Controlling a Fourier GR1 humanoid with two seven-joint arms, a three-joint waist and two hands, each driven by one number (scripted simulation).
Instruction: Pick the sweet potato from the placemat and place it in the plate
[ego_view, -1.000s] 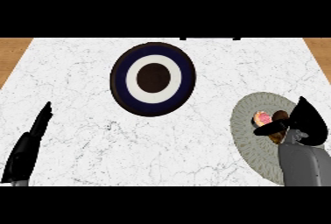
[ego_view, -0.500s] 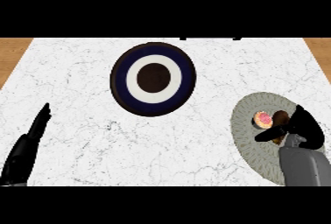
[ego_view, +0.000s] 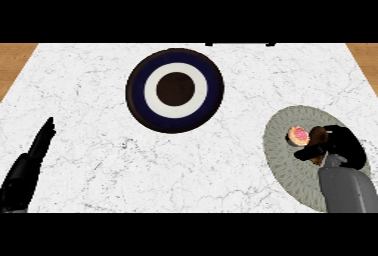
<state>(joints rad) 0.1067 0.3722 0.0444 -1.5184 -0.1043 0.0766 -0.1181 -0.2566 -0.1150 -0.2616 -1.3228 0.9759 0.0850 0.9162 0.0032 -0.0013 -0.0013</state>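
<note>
— Which step is this?
— The grasp, I'd judge. The right hand (ego_view: 338, 148) is at the sweet potato (ego_view: 299, 135), fingers not yet closed round it; it is lying half hidden on the placemat (ego_view: 284, 167).
— And next?
— Lifting it clear and carrying it across to the plate (ego_view: 139, 100), well apart.
— The left hand (ego_view: 37, 147)?
— Resting open at the left edge, fingers straight, holding nothing.
</note>
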